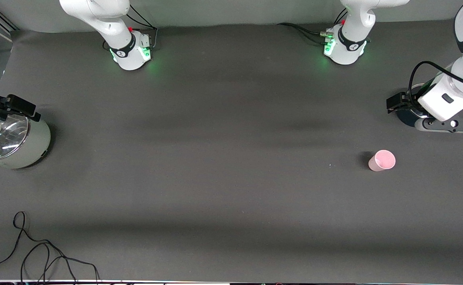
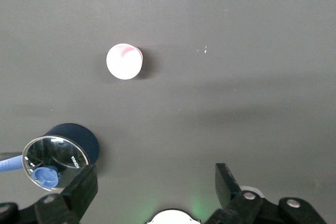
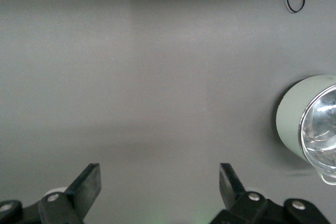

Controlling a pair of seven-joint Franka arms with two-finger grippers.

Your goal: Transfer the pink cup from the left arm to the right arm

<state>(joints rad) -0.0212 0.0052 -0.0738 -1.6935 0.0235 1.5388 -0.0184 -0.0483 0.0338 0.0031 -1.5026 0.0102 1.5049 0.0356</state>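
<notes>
Pink cup (image 1: 382, 160) stands upright, mouth up, on the table (image 1: 223, 178); both grippers' jaws spread, empty.

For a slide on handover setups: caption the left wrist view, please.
Open left gripper above the table, pink cup upright and untouched, dark lidded pot beside it.

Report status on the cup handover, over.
Left gripper open, empty, up at its end of the table. Right gripper open, empty, beside the pale pot. Pink cup upright on the table, untouched. Nothing in the way.
</notes>
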